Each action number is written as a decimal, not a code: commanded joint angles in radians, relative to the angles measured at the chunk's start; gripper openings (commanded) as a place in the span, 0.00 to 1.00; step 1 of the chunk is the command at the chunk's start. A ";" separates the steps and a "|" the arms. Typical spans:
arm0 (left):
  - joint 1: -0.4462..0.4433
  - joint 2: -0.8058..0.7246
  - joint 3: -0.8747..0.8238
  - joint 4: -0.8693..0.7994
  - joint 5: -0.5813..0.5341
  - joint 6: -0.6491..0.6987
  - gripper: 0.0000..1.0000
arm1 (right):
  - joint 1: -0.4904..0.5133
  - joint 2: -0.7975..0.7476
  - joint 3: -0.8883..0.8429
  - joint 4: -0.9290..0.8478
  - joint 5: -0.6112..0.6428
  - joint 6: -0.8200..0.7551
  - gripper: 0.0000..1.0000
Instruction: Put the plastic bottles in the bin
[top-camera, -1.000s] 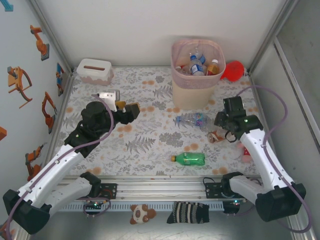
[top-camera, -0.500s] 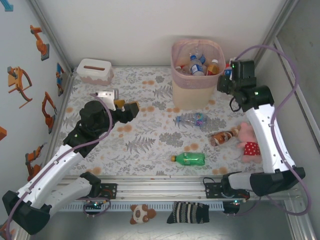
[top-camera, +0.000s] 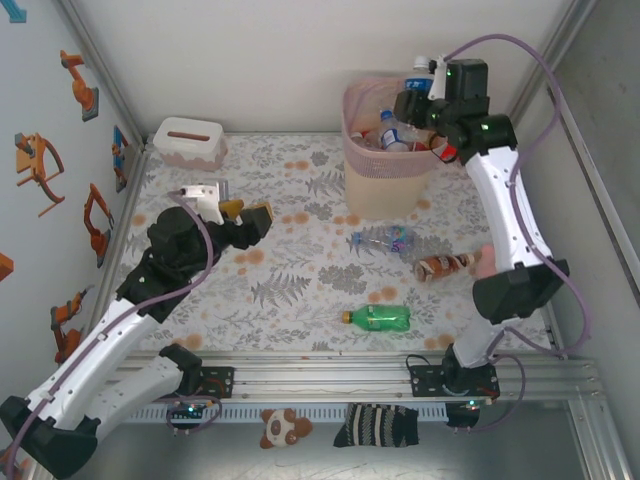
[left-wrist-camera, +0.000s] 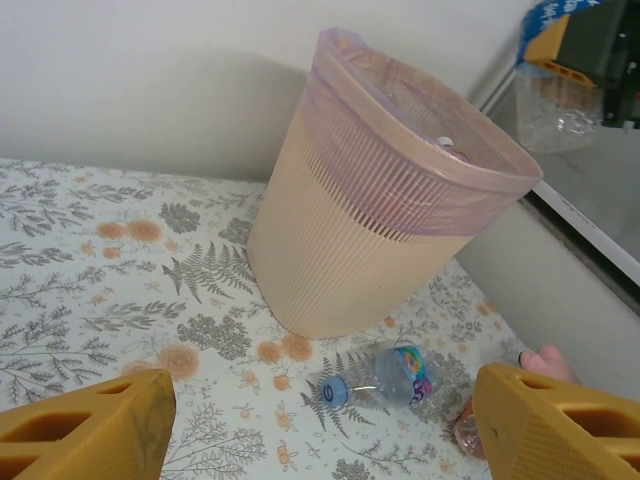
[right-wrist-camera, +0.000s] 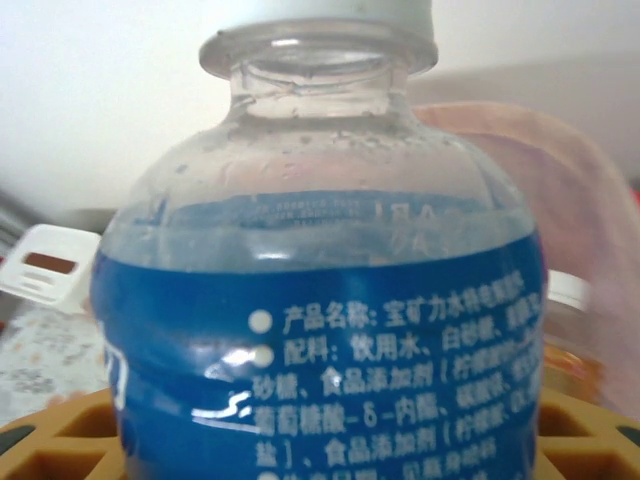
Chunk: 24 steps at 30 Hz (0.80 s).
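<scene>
**Q:** Start at the left. What is that arm doing?

**Me:** My left claw (top-camera: 248, 212) hangs over the worktop (top-camera: 290, 290), jaws wide and nothing between them. Its camera looks across at the bin (left-wrist-camera: 360, 240). I judge it parked clear so the other arm has room.

**Q:** Loose bottles?

**Me:** Three lie on their sides, mid-worktop. The green bottle (top-camera: 380, 318) is nearest me. The clear blue-capped bottle (top-camera: 385, 240) is just in front of the bin's foot. The brown bottle (top-camera: 440, 266) is to its right, right beside a pink plush (top-camera: 484, 261); I cannot tell if they touch. None is in the bin yet.

**Q:** The bin itself?

**Me:** It is upright near the far wall, with its bag liner folded over the rim. Several bottles (top-camera: 395, 130) are already inside.

**Q:** Right side?

**Me:** My right claw (top-camera: 418, 98) grips a blue-labelled bottle (right-wrist-camera: 320, 330), raised above the bin's far right rim. It is probably held high to clear the lattice edge. The next move calls for a little more reach over the mouth before letting go. Dropped too near the rim, the bottle could bounce out.
</scene>
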 joint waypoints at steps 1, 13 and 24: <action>0.003 -0.026 0.022 -0.021 -0.018 0.016 0.78 | -0.001 0.069 0.091 0.077 -0.151 0.087 0.54; 0.007 -0.076 0.018 -0.068 -0.068 0.036 0.78 | 0.053 0.300 0.251 0.063 -0.244 0.152 0.56; 0.008 -0.087 0.017 -0.079 -0.072 0.033 0.78 | 0.059 0.341 0.251 0.062 -0.272 0.188 0.66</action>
